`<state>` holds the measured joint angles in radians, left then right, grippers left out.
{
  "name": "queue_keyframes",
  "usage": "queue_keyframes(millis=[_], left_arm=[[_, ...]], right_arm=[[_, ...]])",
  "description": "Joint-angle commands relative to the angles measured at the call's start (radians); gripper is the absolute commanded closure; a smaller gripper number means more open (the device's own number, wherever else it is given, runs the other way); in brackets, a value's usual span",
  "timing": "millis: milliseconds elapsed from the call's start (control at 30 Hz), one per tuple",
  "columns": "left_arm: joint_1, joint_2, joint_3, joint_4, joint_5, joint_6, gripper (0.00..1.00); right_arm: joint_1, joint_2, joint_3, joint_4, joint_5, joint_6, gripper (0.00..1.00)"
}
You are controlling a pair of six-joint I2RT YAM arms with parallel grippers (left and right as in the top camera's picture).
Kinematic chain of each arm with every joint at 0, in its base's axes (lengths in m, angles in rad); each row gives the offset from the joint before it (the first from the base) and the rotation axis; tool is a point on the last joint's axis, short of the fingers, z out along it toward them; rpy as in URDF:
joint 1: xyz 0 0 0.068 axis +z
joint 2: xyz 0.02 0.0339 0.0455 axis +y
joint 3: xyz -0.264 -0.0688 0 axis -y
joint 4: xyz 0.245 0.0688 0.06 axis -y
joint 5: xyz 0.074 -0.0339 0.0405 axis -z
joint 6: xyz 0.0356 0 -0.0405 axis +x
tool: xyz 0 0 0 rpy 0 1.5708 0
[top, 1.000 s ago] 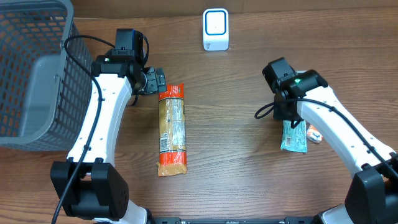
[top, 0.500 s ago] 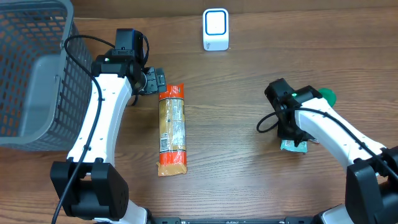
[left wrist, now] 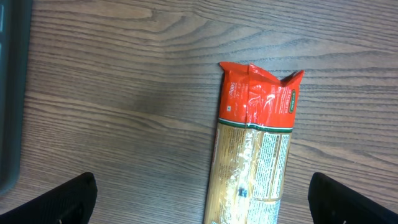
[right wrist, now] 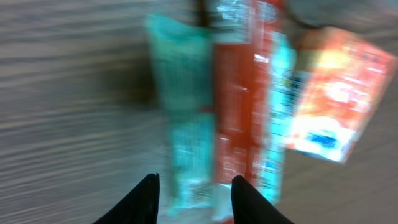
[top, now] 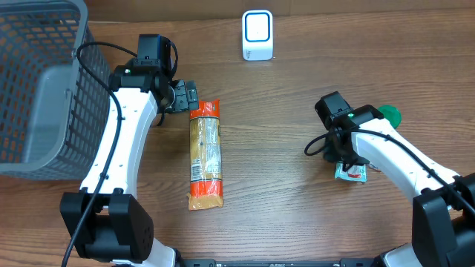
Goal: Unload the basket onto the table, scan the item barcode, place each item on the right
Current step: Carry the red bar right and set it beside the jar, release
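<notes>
A long pasta packet (top: 205, 156) with orange-red ends lies lengthwise at centre-left; in the left wrist view its red top end (left wrist: 258, 99) points away. My left gripper (top: 185, 96) (left wrist: 202, 205) hangs open just behind that end, touching nothing. A teal and red snack packet (top: 350, 173) (right wrist: 217, 112) lies at the right, mostly hidden under my right arm. My right gripper (top: 345, 157) (right wrist: 196, 199) is low over it, jaws apart astride its near end; the view is blurred. The white barcode scanner (top: 257, 35) stands at the back centre.
A grey mesh basket (top: 37, 89) fills the left back corner. A small orange packet (top: 375, 167) (right wrist: 333, 106) lies right beside the teal one. A green round object (top: 388, 113) sits behind the right arm.
The right gripper's jaws have opened from shut. The right arm has shifted and now covers most of the teal packet, uncovering the green object. The left arm has stayed still.
</notes>
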<state>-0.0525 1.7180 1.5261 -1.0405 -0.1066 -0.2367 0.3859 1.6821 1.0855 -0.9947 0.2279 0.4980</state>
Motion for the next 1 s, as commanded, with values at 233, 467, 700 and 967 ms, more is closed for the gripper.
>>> queue_keyframes(millis=[233,467,700,967], left_arm=[[0.0,-0.012,0.015,0.0,-0.007,0.005,0.0],[0.0,-0.012,0.015,0.0,-0.007,0.005,0.0],[0.0,-0.012,0.015,0.0,-0.007,0.005,0.0],[0.0,-0.012,0.015,0.0,-0.007,0.005,0.0]], right_arm=[[-0.006,-0.013,-0.008,0.079,-0.126,0.007,0.66],[-0.006,0.004,-0.072,0.139,-0.125,0.007,0.67],[-0.008,0.014,-0.115,0.17,-0.083,-0.001,0.66],[-0.008,0.012,-0.11,0.143,-0.055,-0.034,0.67]])
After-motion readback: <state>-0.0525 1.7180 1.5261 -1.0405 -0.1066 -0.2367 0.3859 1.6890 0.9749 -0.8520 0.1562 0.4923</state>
